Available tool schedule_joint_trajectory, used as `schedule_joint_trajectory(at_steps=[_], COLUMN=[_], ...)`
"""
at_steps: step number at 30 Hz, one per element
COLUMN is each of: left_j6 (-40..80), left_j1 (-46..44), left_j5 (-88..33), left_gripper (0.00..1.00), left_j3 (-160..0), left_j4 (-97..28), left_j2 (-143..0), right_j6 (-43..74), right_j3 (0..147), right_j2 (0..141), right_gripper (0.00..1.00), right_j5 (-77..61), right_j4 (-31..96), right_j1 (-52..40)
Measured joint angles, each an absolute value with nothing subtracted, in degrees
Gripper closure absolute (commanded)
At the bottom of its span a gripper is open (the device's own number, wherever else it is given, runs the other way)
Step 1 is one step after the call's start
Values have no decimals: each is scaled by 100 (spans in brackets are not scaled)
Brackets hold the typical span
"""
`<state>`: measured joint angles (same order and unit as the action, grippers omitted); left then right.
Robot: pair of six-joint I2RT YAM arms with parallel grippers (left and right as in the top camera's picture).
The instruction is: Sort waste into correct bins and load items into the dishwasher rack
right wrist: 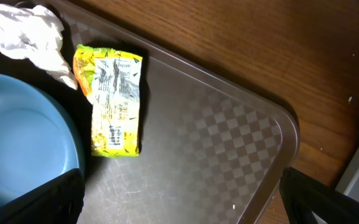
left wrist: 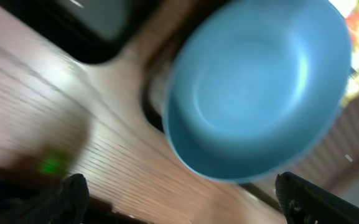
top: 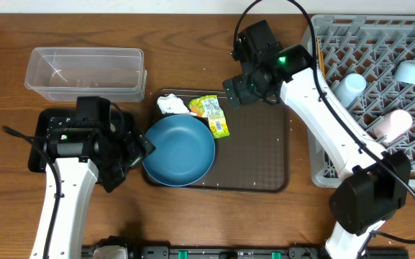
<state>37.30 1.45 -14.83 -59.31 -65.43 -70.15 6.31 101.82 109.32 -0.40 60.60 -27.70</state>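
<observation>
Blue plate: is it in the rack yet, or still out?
Out. The blue plate lies face up on the brown tray, overhanging its left edge, apart from the grey rack at the right.

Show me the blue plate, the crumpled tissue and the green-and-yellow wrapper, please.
blue plate [top: 180, 150], overhead view, centre of its dish.
crumpled tissue [right wrist: 23, 31], right wrist view, middle of the wad.
green-and-yellow wrapper [right wrist: 114, 106], right wrist view, middle of its printed face.

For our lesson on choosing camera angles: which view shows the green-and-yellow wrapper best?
Right wrist: the wrapper lies whole and close, print visible. Overhead shows it small beside the plate. Left wrist catches only a blurred sliver at the frame edge.
</observation>
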Motion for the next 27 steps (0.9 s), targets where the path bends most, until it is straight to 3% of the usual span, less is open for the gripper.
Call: schedule_joint_trajectory(at_steps=[9,27], left_j6=[4211,4521], left_j1=[836,1951], left_j5=[-123,519], left_gripper=[2,2], left_j3=[-5931,-5931], left_j4=[-6895,-7548], left_j2=[-7015,-7017], right_j6=[631,631], right_j3=[10182,10182], right_j2=[10932,10932], right_gripper=[1,1], right_j5=[-40,-40], right_j4=[6060,6053], right_j1=[-2770,-2770])
